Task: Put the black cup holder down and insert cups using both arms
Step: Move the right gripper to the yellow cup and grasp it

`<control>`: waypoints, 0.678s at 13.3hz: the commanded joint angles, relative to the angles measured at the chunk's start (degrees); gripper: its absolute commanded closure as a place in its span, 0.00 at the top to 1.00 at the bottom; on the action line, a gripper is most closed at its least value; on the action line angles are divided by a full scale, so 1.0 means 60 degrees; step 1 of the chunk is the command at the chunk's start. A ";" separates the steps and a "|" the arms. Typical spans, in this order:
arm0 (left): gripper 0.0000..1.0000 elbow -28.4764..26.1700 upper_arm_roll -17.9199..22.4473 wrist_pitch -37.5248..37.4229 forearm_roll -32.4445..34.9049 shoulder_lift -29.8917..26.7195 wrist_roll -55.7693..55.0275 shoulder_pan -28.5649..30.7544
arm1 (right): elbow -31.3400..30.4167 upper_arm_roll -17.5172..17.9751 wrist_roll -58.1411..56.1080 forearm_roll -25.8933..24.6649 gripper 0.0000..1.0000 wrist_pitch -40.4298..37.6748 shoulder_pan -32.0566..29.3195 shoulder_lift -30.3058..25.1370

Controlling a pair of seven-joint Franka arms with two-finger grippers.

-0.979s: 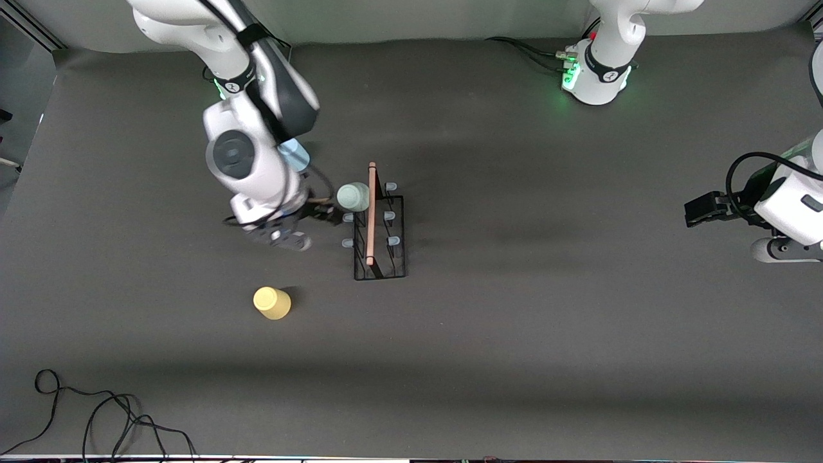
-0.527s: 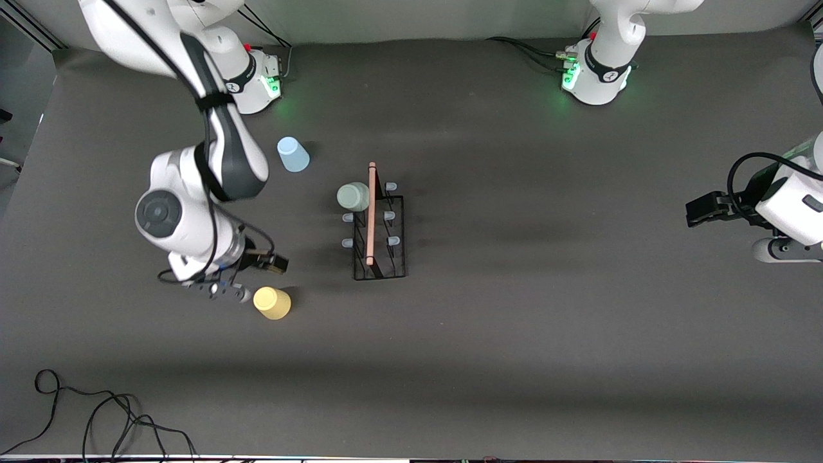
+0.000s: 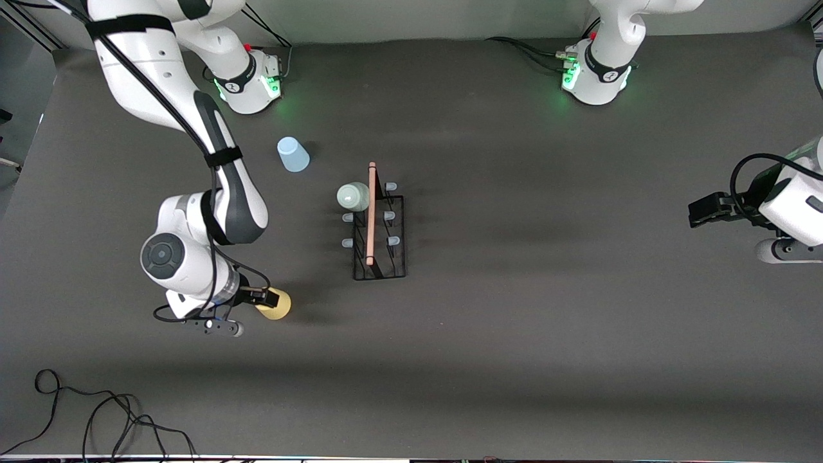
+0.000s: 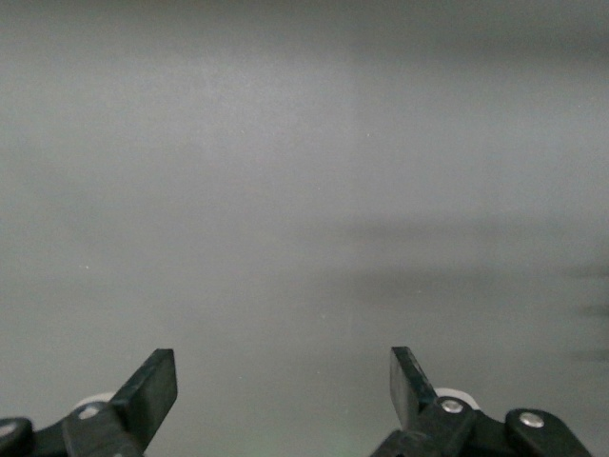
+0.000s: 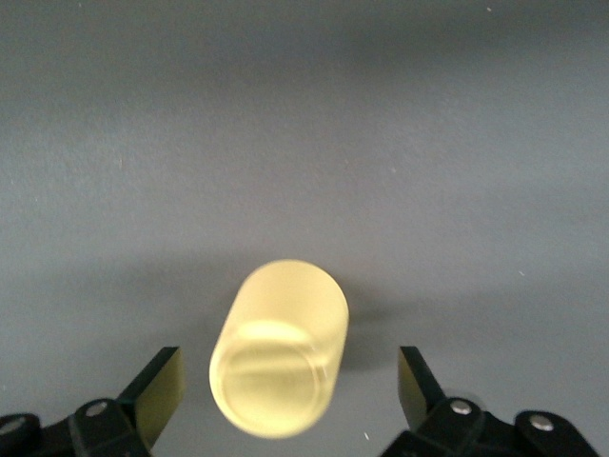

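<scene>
The worktop (image 3: 514, 321) is taking up nearly all the scene, dark grey, w/ a cable (image 3: 96, 411) lying at the edge nearest the front camera, toward the right arm's end.

The right arm (image 3: 193, 154) is reaching down from its base, and the right tool (image 3: 260, 302) is sitting low at the yellow cup (image 3: 275, 304). In the right wrist view its fingers (image 5: 157, 386) are spread wide, one on each side of the cup (image 5: 278, 347), w/ clear gaps both sides, so it's released and not gripping yet.

The left arm (image 3: 787, 212) is waiting at its own end of the worktop, left tool (image 3: 697, 211) over bare surface; its wrist view shows the fingers (image 4: 152, 386) spread w/ nothing between them.

The black cup holder (image 3: 378, 231) is standing mid-worktop, wooden handle (image 3: 371, 212) on top. That part looks done.

Cups: the pale green cup (image 3: 352, 197) is sitting on a peg at the holder's end nearest the bases, so approx one of three is in. The light blue cup (image 3: 292, 155) is standing on the worktop, nearer the right arm's base than the holder is. The yellow one is standing nearer the front camera than the holder, toward the right arm's end.

Left to do, I'd say: grip and peg the yellow, then the blue.
</scene>
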 commanded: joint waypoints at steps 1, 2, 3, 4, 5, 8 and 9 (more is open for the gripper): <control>1.00 -0.0160 0.0054 0.0112 0.0028 -0.0325 0.0478 -0.0039 | 0.0564 0.0063 -0.0280 0.0351 1.00 0.0193 -0.0068 0.0515; 1.00 -0.0160 0.0083 0.0069 0.0029 -0.0369 0.0478 -0.0010 | 0.0550 0.0078 -0.0280 0.0351 1.00 0.0193 -0.0053 0.0559; 1.00 -0.0189 0.0098 0.0068 -0.0073 -0.0369 0.0521 0.0106 | 0.0520 0.0078 -0.0280 0.0351 1.00 0.0193 -0.0024 0.0588; 1.00 -0.0204 0.0069 -0.0019 -0.0103 -0.0384 0.0551 0.0339 | 0.0477 0.0078 -0.0280 0.0351 1.00 0.0193 -0.0009 0.0647; 1.00 -0.0219 0.0069 -0.0078 -0.0103 -0.0384 0.0551 0.0356 | 0.0404 0.0078 -0.0280 0.0351 1.00 0.0179 0.0005 0.0662; 1.00 -0.0277 0.0069 -0.0107 -0.0088 -0.0632 0.0755 0.0386 | -0.0006 0.0092 -0.0309 0.0337 0.94 0.0077 0.0020 0.0560; 1.00 -0.0451 0.0055 -0.0093 -0.0088 -0.0778 0.0930 0.0444 | -0.0109 0.0092 -0.0614 0.0336 0.36 0.0062 0.0035 0.0472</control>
